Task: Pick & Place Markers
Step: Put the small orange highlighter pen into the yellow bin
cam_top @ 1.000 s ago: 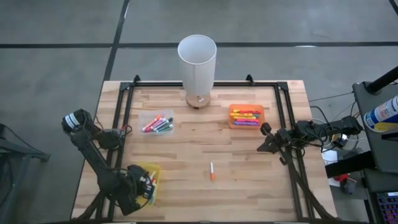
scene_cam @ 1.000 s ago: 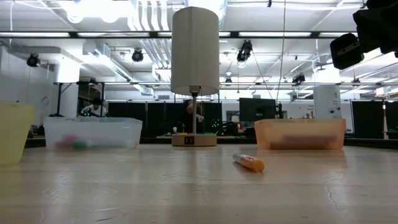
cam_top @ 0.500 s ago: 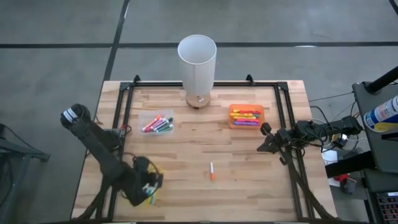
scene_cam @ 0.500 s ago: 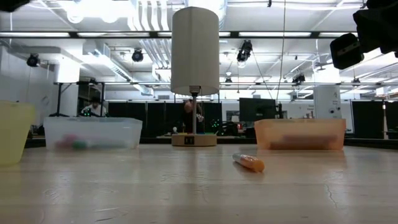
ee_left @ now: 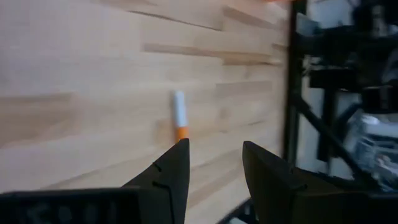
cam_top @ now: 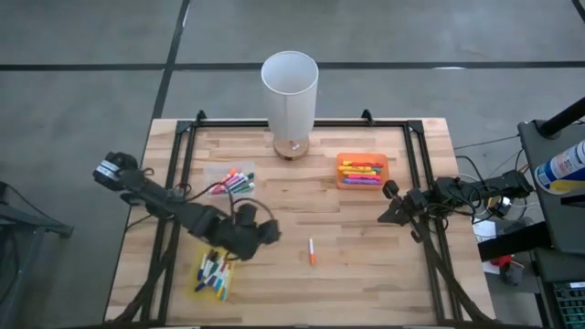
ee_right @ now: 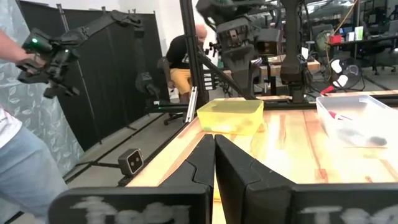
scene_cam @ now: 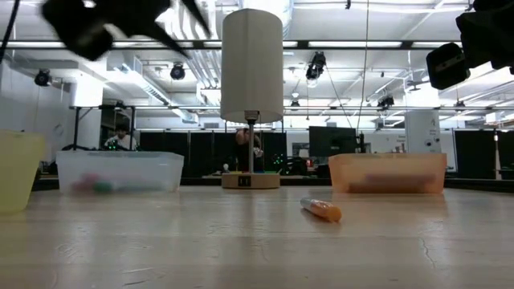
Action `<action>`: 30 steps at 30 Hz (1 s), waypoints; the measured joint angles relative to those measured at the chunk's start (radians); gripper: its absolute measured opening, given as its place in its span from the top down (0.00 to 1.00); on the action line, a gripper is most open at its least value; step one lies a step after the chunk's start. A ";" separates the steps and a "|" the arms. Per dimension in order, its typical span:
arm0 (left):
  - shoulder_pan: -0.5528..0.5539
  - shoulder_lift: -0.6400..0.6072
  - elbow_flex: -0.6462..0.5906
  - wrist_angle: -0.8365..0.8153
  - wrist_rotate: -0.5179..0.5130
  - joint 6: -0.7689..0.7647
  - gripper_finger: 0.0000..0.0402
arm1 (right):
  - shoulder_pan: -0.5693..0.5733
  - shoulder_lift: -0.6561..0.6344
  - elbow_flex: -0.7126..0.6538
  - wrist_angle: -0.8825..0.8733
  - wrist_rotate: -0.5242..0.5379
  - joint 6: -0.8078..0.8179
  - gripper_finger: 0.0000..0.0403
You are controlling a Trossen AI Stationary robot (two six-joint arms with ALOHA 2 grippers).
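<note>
Over a pale wooden slatted table framed in black rails, the left gripper hangs above the boards just left of a lone white-barrelled marker with an orange cap, its two dark fingers parted and empty. That marker lies flat on bare wood, apart from every tray. Left of the marker and nearer the table's front edge, a small yellow plastic tray holds a clutch of mixed-colour markers; farther back, a clear plastic tray holds red, pink and green markers. Behind the lone marker stands a white cylindrical lamp on a wooden base. To its right an orange plastic tray carries yellow, pink and purple markers. The right gripper waits at the right rail, fingers pressed together
</note>
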 joint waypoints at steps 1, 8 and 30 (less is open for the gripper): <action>0.023 0.013 0.005 0.037 0.015 0.032 0.65 | 0.000 0.000 0.000 0.000 0.000 0.000 0.98; 0.168 0.150 0.074 0.261 0.176 0.204 0.65 | 0.000 0.000 0.000 0.000 0.000 0.000 0.98; 0.229 0.595 0.498 -0.125 0.397 0.452 0.65 | 0.000 0.000 0.000 0.000 0.000 0.000 0.98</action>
